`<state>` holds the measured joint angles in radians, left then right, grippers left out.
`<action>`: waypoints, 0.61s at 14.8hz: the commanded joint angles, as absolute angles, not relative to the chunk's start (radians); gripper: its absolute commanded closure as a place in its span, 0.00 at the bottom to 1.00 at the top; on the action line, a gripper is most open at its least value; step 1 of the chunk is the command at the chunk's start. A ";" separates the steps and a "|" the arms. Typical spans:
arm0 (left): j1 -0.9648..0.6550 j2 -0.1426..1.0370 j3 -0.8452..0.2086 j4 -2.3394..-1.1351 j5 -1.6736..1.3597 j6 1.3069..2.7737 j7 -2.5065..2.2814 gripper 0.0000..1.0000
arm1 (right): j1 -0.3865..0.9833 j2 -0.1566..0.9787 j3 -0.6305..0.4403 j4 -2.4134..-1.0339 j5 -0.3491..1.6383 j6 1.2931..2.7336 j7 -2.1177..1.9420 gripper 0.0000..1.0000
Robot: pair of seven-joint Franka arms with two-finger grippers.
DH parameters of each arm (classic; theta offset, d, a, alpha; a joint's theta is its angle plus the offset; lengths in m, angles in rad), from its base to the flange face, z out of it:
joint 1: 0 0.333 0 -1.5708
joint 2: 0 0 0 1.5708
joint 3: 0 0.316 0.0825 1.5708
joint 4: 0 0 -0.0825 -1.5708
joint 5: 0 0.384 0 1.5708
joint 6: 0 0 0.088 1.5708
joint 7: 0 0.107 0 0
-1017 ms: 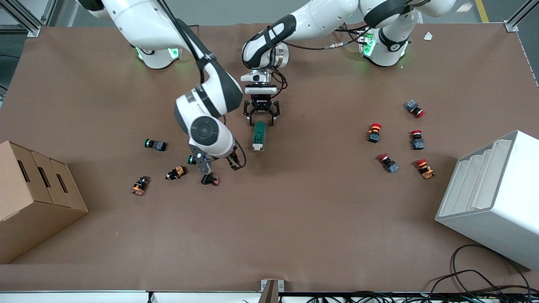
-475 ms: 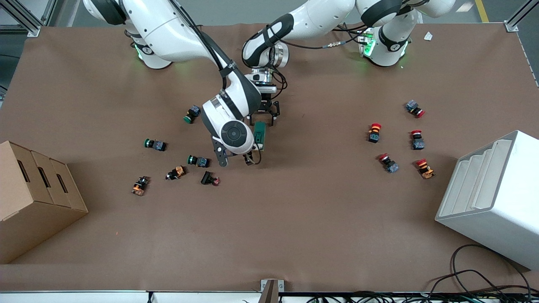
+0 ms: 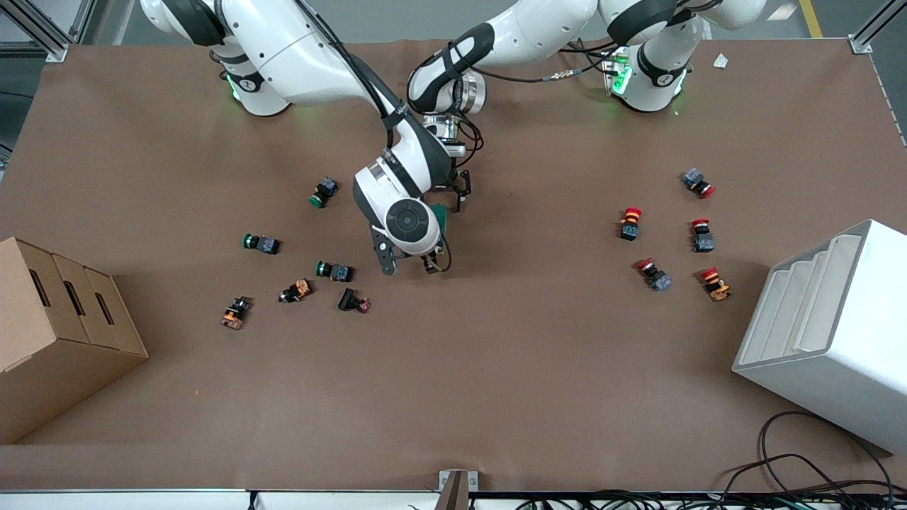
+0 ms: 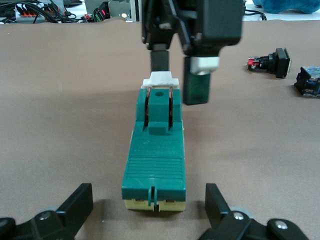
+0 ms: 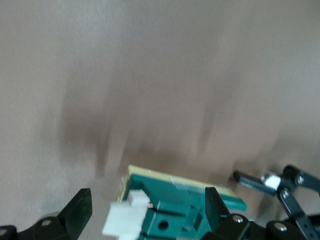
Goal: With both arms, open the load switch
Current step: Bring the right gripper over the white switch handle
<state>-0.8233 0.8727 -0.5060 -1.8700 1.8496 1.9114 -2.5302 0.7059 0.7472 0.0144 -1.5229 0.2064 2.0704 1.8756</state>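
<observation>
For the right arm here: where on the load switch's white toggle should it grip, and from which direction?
Probably across the two side faces of the white toggle, descending from above. The toggle sits raised at the load switch end away from the open left gripper, and the right gripper, also open, is already over it.

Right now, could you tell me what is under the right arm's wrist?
The load switch, lying flat on the table; only a green sliver shows, the rest covered. The right gripper hangs open over its white toggle.
</observation>
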 commanded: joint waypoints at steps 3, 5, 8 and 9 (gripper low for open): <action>-0.831 0.911 -0.492 -1.855 1.873 1.922 -2.543 0.01 | 0.744 0.741 0.006 -1.473 0.242 1.953 1.894 0.00; -0.831 0.910 -0.492 -1.855 1.873 1.922 -2.543 0.01 | 0.746 0.739 0.006 -1.442 0.242 1.887 1.891 0.00; -0.836 0.911 -0.492 -1.853 1.873 1.922 -2.542 0.01 | 0.746 0.739 0.006 -1.410 0.242 1.809 1.887 0.00; -0.836 0.911 -0.492 -1.855 1.873 1.922 -2.542 0.01 | 0.746 0.739 0.006 -1.407 0.242 1.793 1.885 0.00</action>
<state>-0.8244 0.8727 -0.5052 -1.8700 1.8499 1.9110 -2.5302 0.7360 0.7459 0.0139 -1.4150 0.2199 1.8361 1.8813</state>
